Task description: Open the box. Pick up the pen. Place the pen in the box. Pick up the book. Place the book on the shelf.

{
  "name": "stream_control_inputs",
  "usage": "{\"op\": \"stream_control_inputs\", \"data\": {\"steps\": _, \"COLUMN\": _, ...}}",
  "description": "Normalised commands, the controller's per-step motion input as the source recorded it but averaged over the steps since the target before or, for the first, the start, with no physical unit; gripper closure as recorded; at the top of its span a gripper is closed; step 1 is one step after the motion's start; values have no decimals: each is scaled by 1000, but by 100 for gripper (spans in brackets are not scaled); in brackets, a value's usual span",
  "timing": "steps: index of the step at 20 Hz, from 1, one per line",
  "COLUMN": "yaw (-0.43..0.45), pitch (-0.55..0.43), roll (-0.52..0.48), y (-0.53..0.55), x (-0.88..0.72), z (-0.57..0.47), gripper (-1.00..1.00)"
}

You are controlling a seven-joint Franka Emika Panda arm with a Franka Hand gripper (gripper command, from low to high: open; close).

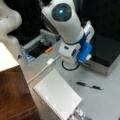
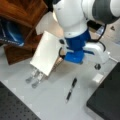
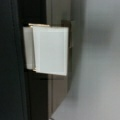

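At box (image 1: 105, 53) front edge: gripper (image 1: 86, 58) over closed lid's latch (image 3: 50, 50); fingers' state cannot tell. Pen (image 1: 89, 86), book (image 1: 56, 93) untouched on table (image 1: 105, 100).

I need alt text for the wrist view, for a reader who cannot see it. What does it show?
A close look at the box edge: its black lid on the view's left, a silvery metal side beside it, and a small white label sticking out over that edge. Grey table fills the view's right. No gripper shows.
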Motion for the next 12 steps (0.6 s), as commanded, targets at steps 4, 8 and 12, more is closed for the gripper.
{"op": "stream_control_inputs", "data": {"steps": 4, "yaw": -32, "pitch": 32, "roll": 313, "y": -31, "x": 170, "z": -122, "gripper": -100}}
{"op": "stream_control_inputs", "data": {"steps": 8, "yaw": -37, "pitch": -14, "roll": 307, "y": 5, "x": 133, "z": -41, "gripper": -100}}
{"op": "stream_control_inputs", "data": {"steps": 12, "yaw": -25, "pitch": -27, "roll": 306, "y": 68, "x": 71, "z": -46, "gripper": -100}}
